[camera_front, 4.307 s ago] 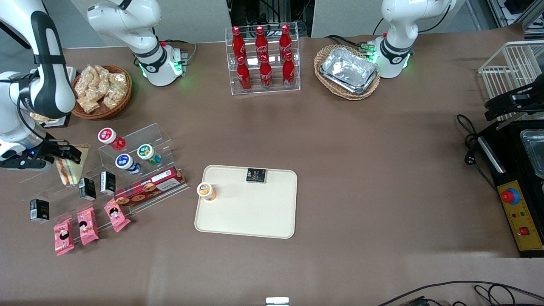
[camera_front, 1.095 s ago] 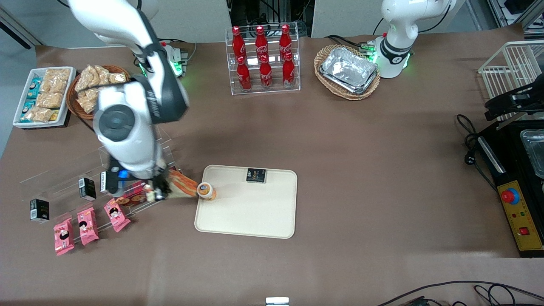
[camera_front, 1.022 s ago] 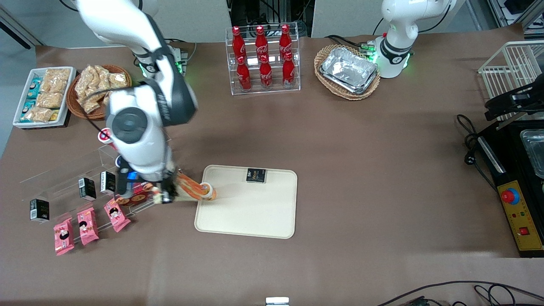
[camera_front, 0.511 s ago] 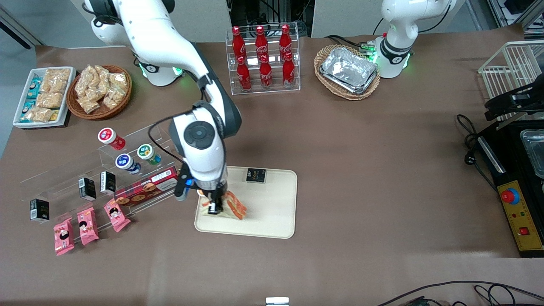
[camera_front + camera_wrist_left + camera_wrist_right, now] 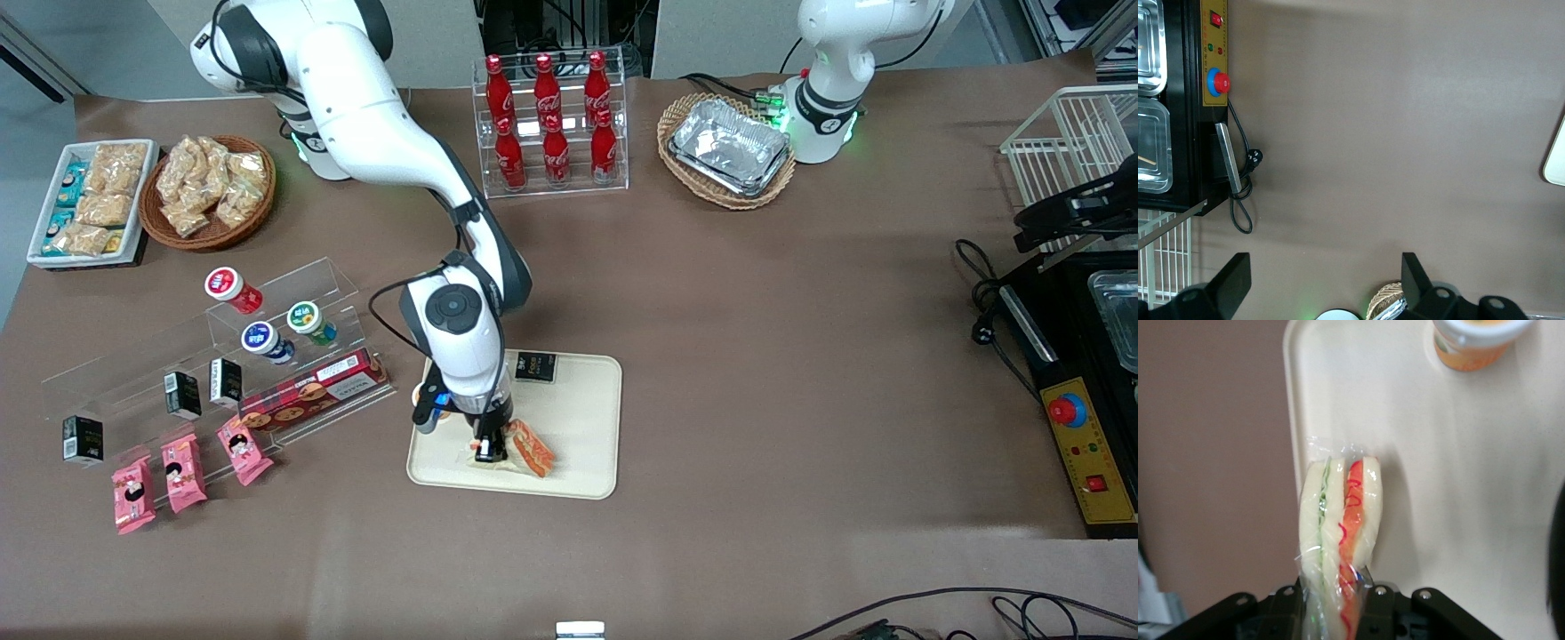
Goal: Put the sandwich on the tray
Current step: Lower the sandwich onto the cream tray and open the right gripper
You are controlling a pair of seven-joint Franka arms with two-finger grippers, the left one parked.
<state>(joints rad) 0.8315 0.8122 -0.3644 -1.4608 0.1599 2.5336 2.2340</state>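
The sandwich (image 5: 530,447), a clear-wrapped wedge of pale bread with red-orange and green filling, is held in my right gripper (image 5: 485,453) over the cream tray (image 5: 578,427), near the tray's edge closest to the front camera. In the right wrist view the sandwich (image 5: 1341,520) stands on edge between the black fingers (image 5: 1288,607), its cut edge just above the tray (image 5: 1458,493). The gripper (image 5: 1331,603) is shut on it. I cannot tell whether the sandwich touches the tray.
On the tray lie a black packet (image 5: 535,366) and an orange-lidded cup (image 5: 1478,343), the cup hidden under the arm in the front view. A clear stand (image 5: 293,293) with cups, a red biscuit box (image 5: 316,391) and pink packets (image 5: 182,471) lies toward the working arm's end.
The gripper has carried the sandwich from the clear stand over to the tray, and in the last half second moved it lower and nearer the front camera.
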